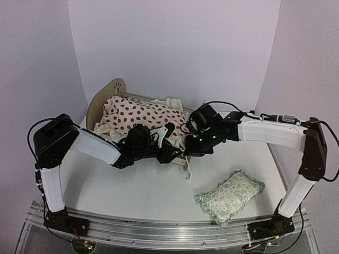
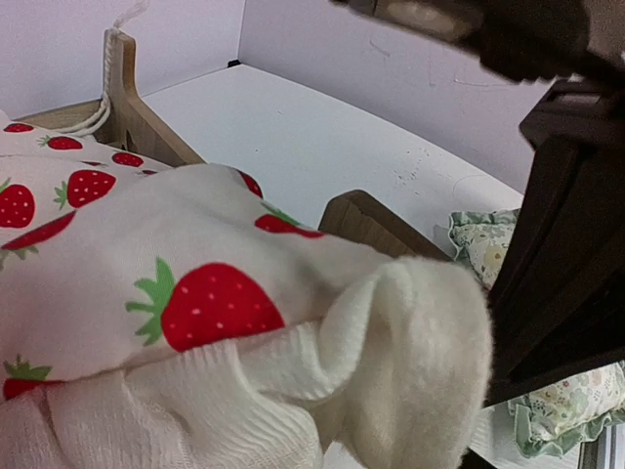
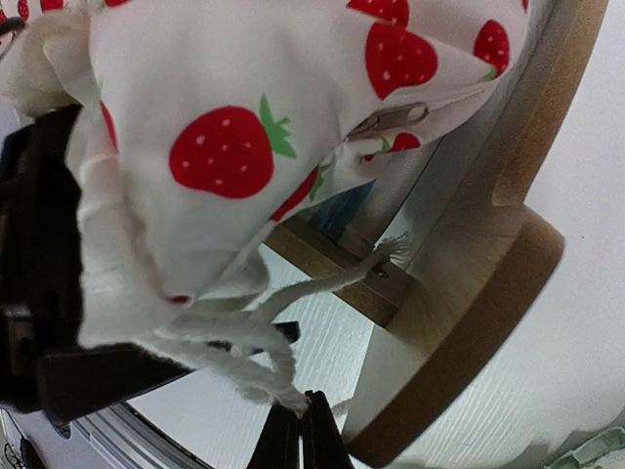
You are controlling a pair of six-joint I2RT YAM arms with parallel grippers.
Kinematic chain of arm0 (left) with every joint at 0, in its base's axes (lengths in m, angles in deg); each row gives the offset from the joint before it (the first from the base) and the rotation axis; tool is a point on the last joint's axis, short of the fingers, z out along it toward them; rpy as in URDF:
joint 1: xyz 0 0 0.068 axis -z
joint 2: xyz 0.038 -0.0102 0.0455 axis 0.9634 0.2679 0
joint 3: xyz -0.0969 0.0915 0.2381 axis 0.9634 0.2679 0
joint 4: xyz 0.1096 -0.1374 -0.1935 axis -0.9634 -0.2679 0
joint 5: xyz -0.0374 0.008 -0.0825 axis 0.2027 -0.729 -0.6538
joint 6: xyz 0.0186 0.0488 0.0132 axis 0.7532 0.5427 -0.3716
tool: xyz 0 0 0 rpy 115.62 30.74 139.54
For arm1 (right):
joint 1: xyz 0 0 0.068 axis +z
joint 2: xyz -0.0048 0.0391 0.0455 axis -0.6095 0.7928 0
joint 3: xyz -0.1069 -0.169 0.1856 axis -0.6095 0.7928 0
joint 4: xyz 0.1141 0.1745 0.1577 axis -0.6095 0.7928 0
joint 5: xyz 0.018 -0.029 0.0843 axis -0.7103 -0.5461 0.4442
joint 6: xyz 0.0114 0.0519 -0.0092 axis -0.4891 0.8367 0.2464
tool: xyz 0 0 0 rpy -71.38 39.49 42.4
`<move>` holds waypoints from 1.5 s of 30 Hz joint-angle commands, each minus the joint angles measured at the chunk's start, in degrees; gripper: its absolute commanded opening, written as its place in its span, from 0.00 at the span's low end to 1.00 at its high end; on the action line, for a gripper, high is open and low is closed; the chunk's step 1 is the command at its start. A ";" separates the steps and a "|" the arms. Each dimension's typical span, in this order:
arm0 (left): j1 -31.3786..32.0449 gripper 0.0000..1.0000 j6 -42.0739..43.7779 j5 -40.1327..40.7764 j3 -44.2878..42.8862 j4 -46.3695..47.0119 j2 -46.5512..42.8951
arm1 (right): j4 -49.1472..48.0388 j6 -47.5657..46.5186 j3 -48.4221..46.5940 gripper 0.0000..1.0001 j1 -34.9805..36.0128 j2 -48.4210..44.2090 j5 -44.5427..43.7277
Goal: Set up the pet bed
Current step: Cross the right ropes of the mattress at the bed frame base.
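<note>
The pet bed point(image 1: 108, 95) stands on the white surface point(image 1: 159, 201) at the back left, with its arched headboard towards the far left corner. The cream cushion point(image 1: 140, 114) with red strawberries already lies on the frame, but it looks bunched and one corner hangs over the foot end, so I judge this step as not finished. The green floral pillow point(image 1: 230, 194) lies on the surface at the near right, well apart from the bed; it probably has to go on last.

Both arms meet at the foot end. The left gripper point(image 1: 165, 136) is just at the cushion's corner; whether its jaws are spread or pinching the fabric I cannot tell. The right gripper point(image 3: 299, 420) has its jaws pressed together on a cream cord point(image 3: 293, 293) at the frame's corner, away from its frayed end.

I find no brand, label or readable writing anywhere.
</note>
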 commanded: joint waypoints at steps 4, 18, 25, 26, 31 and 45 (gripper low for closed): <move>-0.34 0.62 -1.55 4.35 1.85 -11.06 -8.93 | -4.39 2.75 0.91 0.00 0.33 1.99 1.18; -0.34 0.94 -4.70 6.10 4.63 -22.74 -14.29 | -4.75 2.55 0.98 0.12 1.47 0.12 -3.84; -0.34 0.94 -6.70 7.28 7.72 -22.67 -19.42 | -4.79 1.46 2.09 0.36 1.53 -2.20 0.94; -0.40 0.93 -6.84 7.68 7.77 -22.51 -19.46 | -4.76 1.12 2.41 0.38 1.53 -2.98 1.12; -0.42 0.85 -8.43 8.28 7.91 -22.28 -17.88 | -4.46 -1.34 2.40 0.41 1.47 -5.81 -0.50; -0.77 0.55 -17.73 4.54 11.94 -6.41 -6.02 | -3.70 -4.43 2.14 0.46 1.55 -2.37 -5.56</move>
